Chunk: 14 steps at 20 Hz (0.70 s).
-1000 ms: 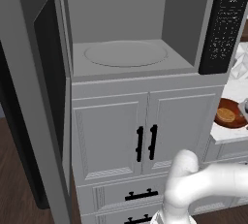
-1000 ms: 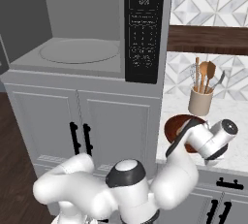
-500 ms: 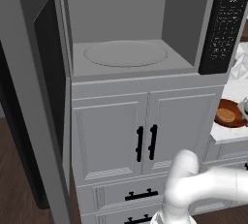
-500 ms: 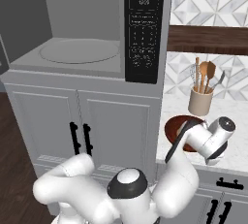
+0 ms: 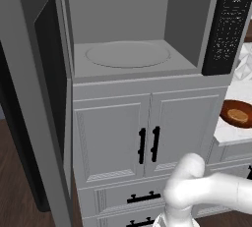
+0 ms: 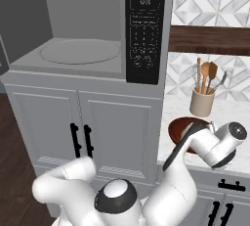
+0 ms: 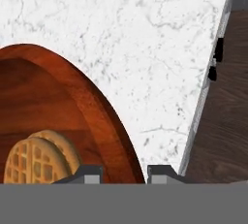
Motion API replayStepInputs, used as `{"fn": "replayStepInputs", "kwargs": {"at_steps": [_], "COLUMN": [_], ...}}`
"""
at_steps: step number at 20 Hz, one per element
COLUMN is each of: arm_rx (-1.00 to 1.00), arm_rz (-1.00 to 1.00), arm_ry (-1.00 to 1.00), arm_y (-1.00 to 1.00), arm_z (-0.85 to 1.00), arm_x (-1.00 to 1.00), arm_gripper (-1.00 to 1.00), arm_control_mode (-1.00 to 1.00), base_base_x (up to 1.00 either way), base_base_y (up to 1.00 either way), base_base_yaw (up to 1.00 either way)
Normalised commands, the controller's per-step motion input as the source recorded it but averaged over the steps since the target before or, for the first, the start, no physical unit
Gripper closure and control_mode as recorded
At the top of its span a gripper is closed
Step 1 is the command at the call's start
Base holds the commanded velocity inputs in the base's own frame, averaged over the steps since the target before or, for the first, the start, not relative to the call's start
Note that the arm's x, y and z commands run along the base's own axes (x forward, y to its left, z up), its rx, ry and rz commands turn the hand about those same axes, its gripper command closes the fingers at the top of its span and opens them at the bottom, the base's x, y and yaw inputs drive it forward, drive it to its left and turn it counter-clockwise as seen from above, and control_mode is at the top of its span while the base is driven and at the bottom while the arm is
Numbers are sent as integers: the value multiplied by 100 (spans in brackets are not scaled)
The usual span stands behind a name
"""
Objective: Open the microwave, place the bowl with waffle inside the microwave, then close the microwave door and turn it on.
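The microwave (image 5: 187, 34) stands open, its round turntable (image 5: 128, 54) bare and its keypad (image 6: 143, 29) on the right. The microwave door (image 5: 34, 98) is swung out wide to the left. The bowl with waffle (image 7: 58, 106) sits on the marble counter to the right of the microwave, also seen as a reddish-brown dish (image 5: 237, 114) (image 6: 180, 128). My gripper (image 7: 125, 174) (image 6: 195, 131) reaches down over the bowl's near rim. One finger is inside by the waffle (image 7: 38, 157), the other outside, and the rim lies in the gap between them.
A crock of wooden utensils (image 6: 201, 101) stands behind the bowl under a dark wooden shelf (image 6: 210, 39). White cabinet doors (image 5: 147, 137) with black handles sit below the microwave. The marble counter (image 7: 145, 34) ends at an edge on the hand view's right, with dark floor beyond.
The fingers have come down around the bowl's rim and the hand has shifted slightly toward the bowl. The bowl has slid a little to the right, but the door and the base have stayed put.
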Motion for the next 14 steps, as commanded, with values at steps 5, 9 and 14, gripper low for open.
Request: {"fn": "replayStepInputs", "kwargs": {"at_steps": [5, 9, 14], "arm_rx": [-5, -12, -15], "arm_rz": [-1, -9, -15], "arm_ry": [-7, -3, 0], "arm_y": [12, 44, 81], "arm_z": [74, 56, 42], "arm_x": [-76, -95, -64], "arm_gripper": [100, 100, 100], "arm_control_mode": [-100, -100, -100], "base_base_x": [0, 0, 0], "base_base_y": [0, 0, 0], "base_base_yaw": [0, 0, 0]}}
